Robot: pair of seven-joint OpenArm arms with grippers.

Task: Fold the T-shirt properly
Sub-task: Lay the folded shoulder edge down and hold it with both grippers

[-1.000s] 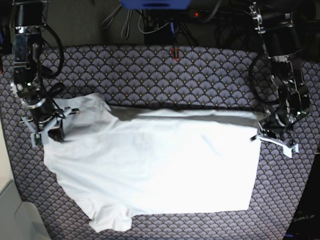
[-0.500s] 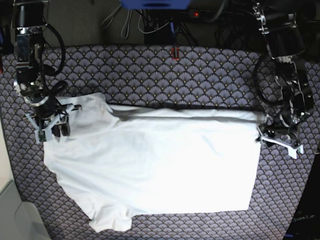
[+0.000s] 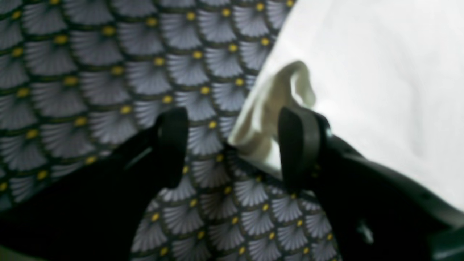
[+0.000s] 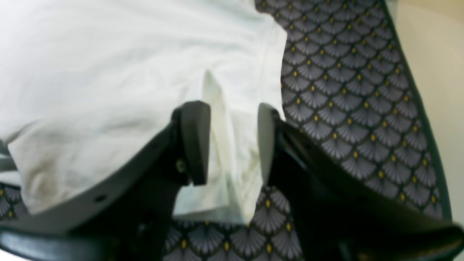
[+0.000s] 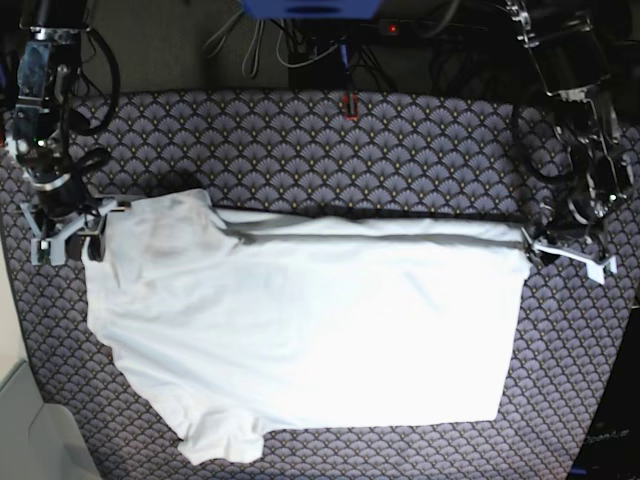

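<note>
The white T-shirt [image 5: 320, 330] lies spread on the fan-patterned cloth, its far edge stretched in a straight line between my two grippers. My right gripper [image 5: 70, 238] is at the shirt's far left corner. In the right wrist view it [image 4: 232, 141] is part open, with a fold of the T-shirt [image 4: 108, 72] loosely between the fingers. My left gripper [image 5: 565, 255] is at the shirt's far right corner. In the left wrist view it [image 3: 233, 145] is open, with the T-shirt's corner [image 3: 261, 119] between the fingers, against the right finger [image 3: 299, 145].
The patterned cloth [image 5: 400, 150] covers the table. Cables and a blue box [image 5: 315, 8] lie beyond the far edge, with a small red object [image 5: 348, 104] near it. A pale surface [image 5: 12, 400] borders the left edge.
Both grippers have moved outward and toward the far side. The right gripper has opened and moved left, the shirt's far left corner staying about where it was, and the far edge has hardly changed.
</note>
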